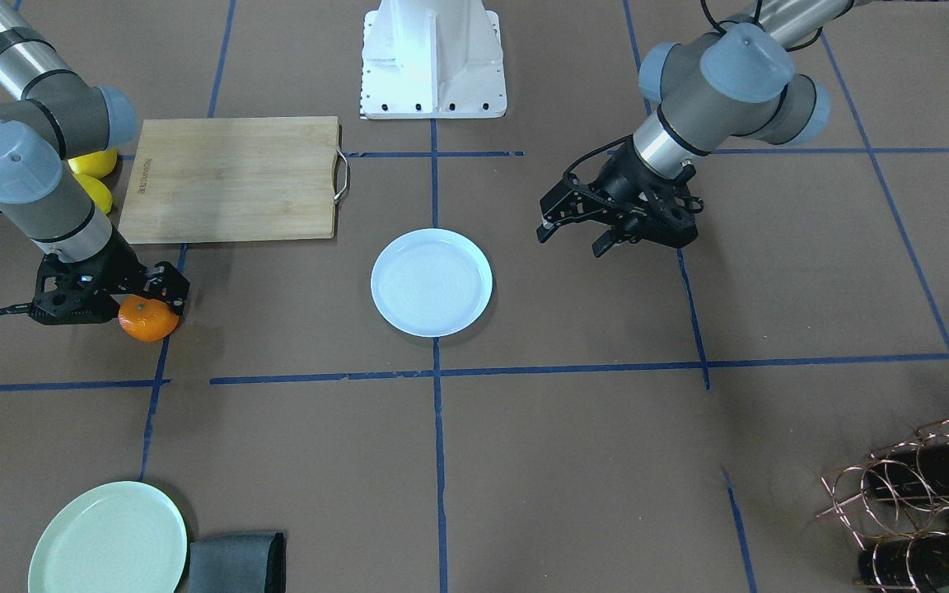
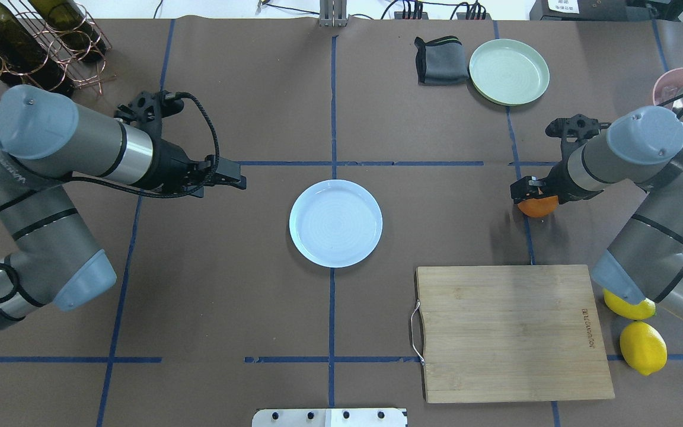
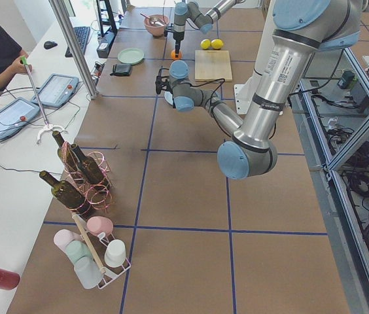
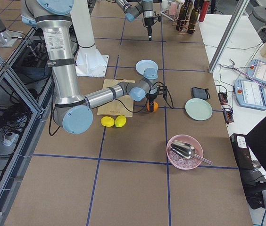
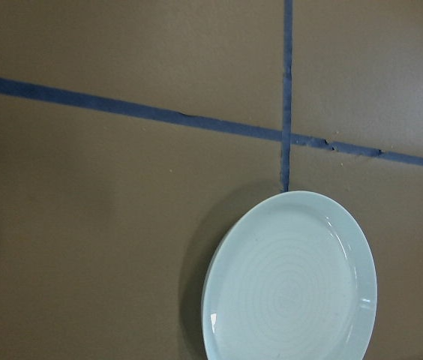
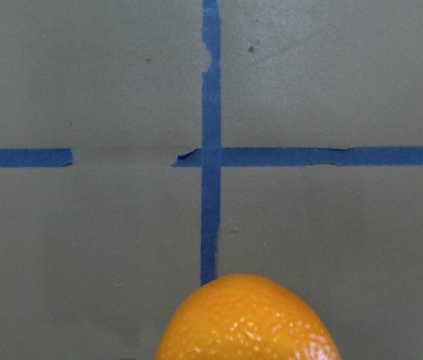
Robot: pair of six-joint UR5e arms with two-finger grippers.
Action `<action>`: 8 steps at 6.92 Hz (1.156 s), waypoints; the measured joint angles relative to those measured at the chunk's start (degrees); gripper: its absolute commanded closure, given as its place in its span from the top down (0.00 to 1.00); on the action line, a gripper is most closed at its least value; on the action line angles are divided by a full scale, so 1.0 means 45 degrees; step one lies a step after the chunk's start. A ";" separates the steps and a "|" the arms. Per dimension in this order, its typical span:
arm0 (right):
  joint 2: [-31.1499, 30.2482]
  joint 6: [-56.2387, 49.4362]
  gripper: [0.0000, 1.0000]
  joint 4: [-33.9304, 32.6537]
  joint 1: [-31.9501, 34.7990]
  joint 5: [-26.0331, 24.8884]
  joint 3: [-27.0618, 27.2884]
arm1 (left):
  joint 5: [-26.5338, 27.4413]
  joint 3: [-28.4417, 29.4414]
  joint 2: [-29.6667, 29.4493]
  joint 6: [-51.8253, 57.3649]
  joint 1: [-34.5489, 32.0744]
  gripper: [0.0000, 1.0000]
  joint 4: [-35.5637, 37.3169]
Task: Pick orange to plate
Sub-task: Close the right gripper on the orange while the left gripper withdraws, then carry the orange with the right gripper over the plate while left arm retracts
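The orange sits low at the table's surface on a blue tape line, between the fingers of my right gripper, which is still open around it. From overhead the orange peeks out under the right gripper; the right wrist view shows only the orange's top. The white plate lies in the table's middle, well apart from the orange, and is also seen from above and by the left wrist. My left gripper hovers open and holds nothing, to one side of the plate.
A wooden cutting board lies between the plate and two yellow lemons. A mint-green plate and a folded grey cloth are at the far edge. A wine-bottle rack and a pink bowl with a scoop stand at the table's ends.
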 measured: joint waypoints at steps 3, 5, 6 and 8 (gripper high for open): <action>0.0118 0.0084 0.04 -0.0001 -0.0044 0.0033 -0.0023 | -0.1082 -0.1020 0.1813 0.1746 -0.1299 0.99 -0.0009; 0.1331 0.1361 0.04 -0.0208 -0.0228 0.0103 0.0303 | -0.1806 -0.1388 0.3325 0.4157 -0.2562 0.99 -0.0010; 0.2246 0.2806 0.04 -0.0325 -0.0667 0.0039 0.0327 | -0.1944 -0.1382 0.4087 0.5729 -0.3123 0.99 -0.0002; 0.4030 0.5310 0.04 -0.0677 -0.2111 -0.0839 0.0243 | -0.2012 -0.1080 0.5210 0.9009 -0.4165 1.00 0.0059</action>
